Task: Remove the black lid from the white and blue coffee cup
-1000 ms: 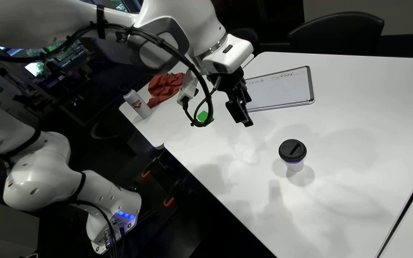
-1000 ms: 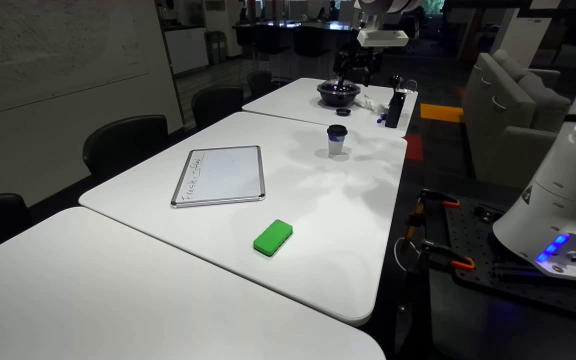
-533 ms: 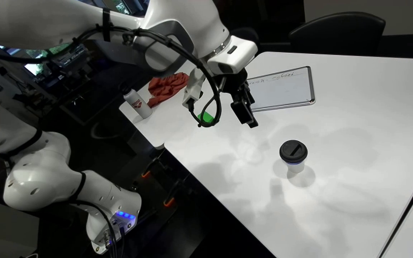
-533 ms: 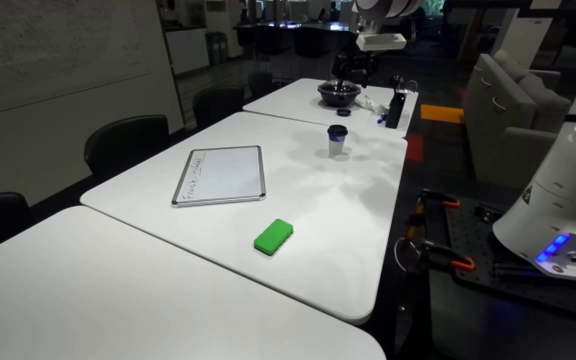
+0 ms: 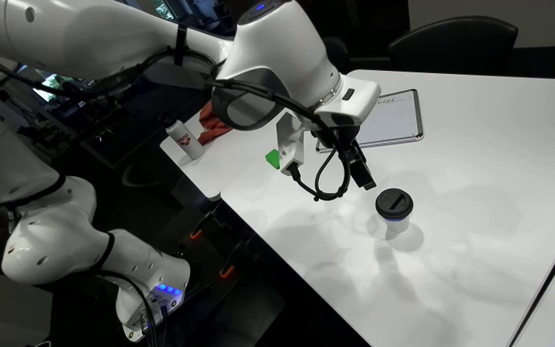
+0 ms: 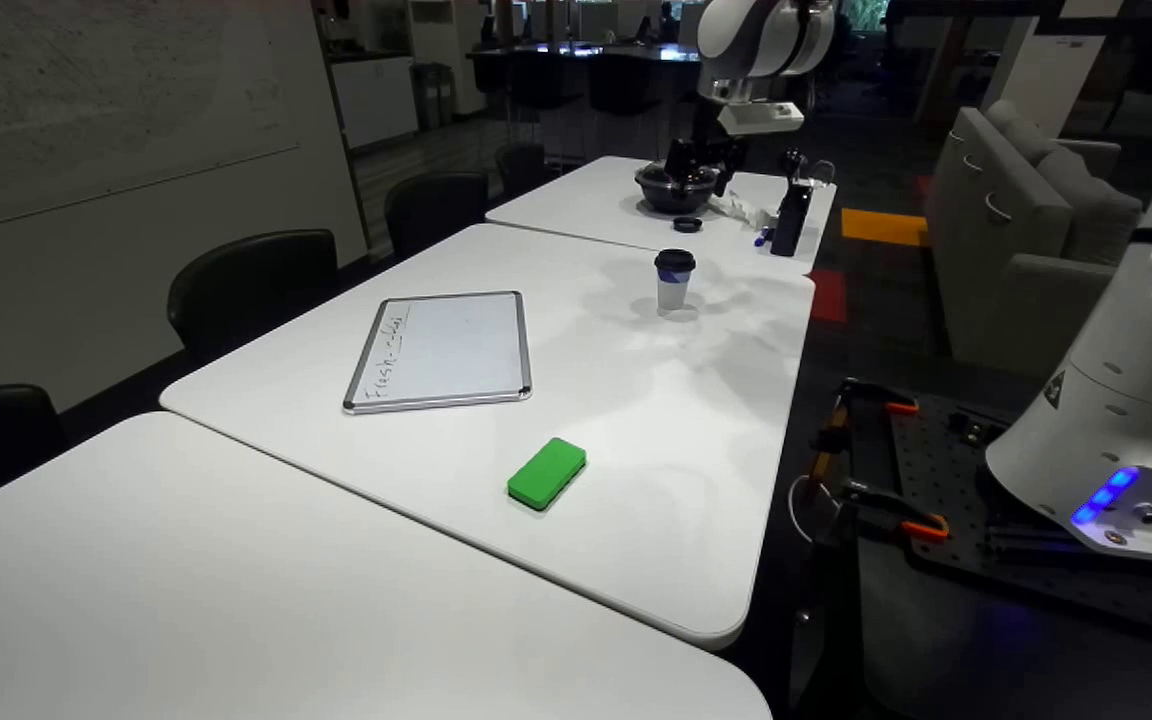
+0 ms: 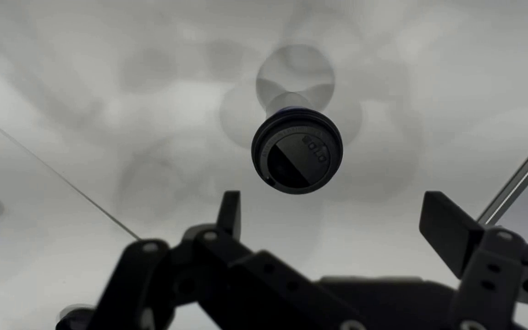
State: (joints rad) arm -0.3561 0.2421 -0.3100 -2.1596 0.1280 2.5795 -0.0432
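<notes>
The black lid [image 5: 394,203] sits on top of the white and blue coffee cup [image 5: 397,224], which stands upright on the white table. In an exterior view the lid [image 6: 674,260] and the cup [image 6: 672,292] show from the side, with a blue band just under the lid. In the wrist view the lid [image 7: 297,151] is seen from above and mostly hides the cup [image 7: 287,100]. My gripper [image 7: 332,206] is open and empty. Its fingers are apart from the lid, which appears ahead of them, nearer the left finger. In an exterior view the gripper [image 5: 368,184] is above the table, close beside the cup.
A whiteboard [image 6: 446,345] and a green eraser [image 6: 546,472] lie on the table. A covered black bowl [image 6: 676,192], a small black round object [image 6: 686,225] and a black bottle [image 6: 790,220] stand on the far table. A white bottle [image 5: 185,140] and red cloth [image 5: 212,126] are near the edge.
In an exterior view my gripper has moved right and down, closer to the cup. The cup and lid have not moved. The gripper's shadow on the table has shifted.
</notes>
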